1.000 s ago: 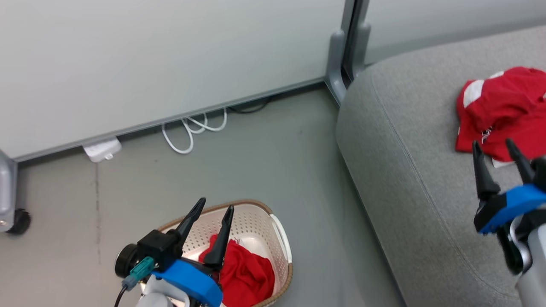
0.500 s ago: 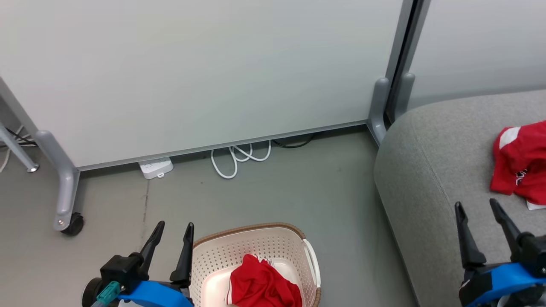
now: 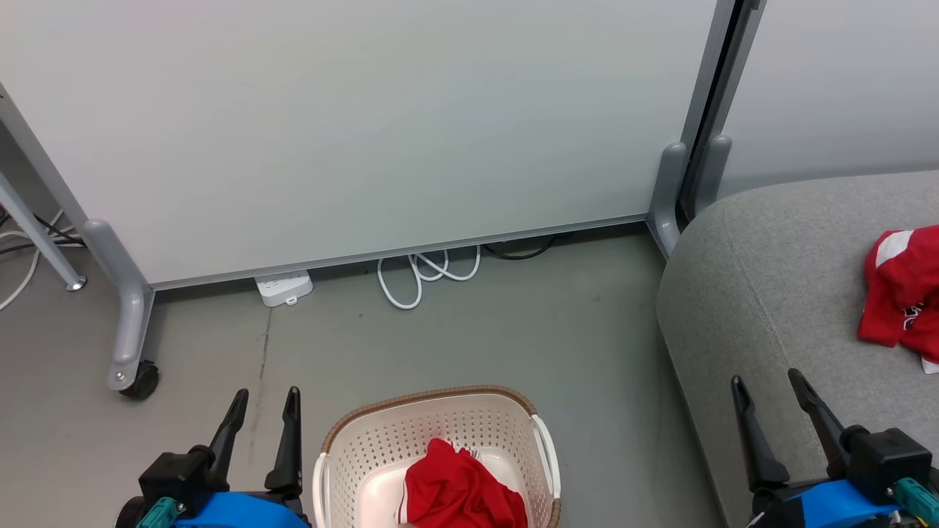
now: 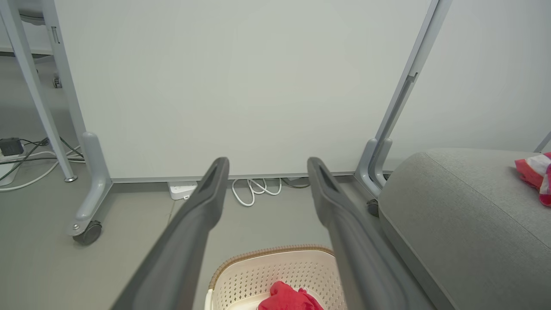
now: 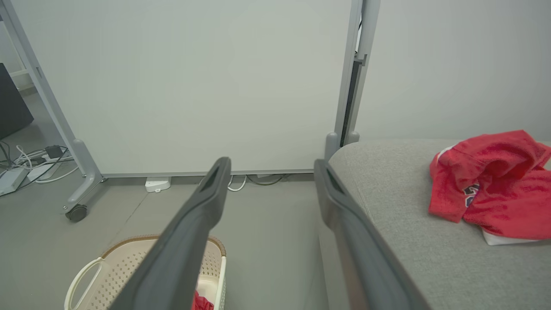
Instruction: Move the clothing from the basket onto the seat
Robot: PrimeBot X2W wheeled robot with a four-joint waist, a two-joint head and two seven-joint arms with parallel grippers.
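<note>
The cream perforated basket (image 3: 411, 433) with its brown rim stands on the floor at the bottom centre and holds one crumpled red garment (image 3: 458, 491). That basket (image 4: 258, 269) and red garment (image 4: 288, 301) also lie low between the left fingers. A second red garment (image 3: 899, 297) with white trim lies on the grey sofa seat (image 3: 777, 293) at the right; the garment (image 5: 495, 189) rests on the seat (image 5: 409, 224) in the right wrist view too. My left gripper (image 3: 265, 397) is open, left of the basket. My right gripper (image 3: 766, 383) is open over the sofa's front edge.
A white partition panel (image 3: 367, 125) on grey legs stands behind the floor, with a caster (image 3: 139, 381) at the left. A white power strip (image 3: 285, 287) and a looped white cable (image 3: 425, 275) lie at its foot. More cables (image 4: 26, 159) trail at the far left.
The head camera has swung left and tilted, so the basket now sits at bottom centre. Both grippers appear lower in the picture, still open and empty.
</note>
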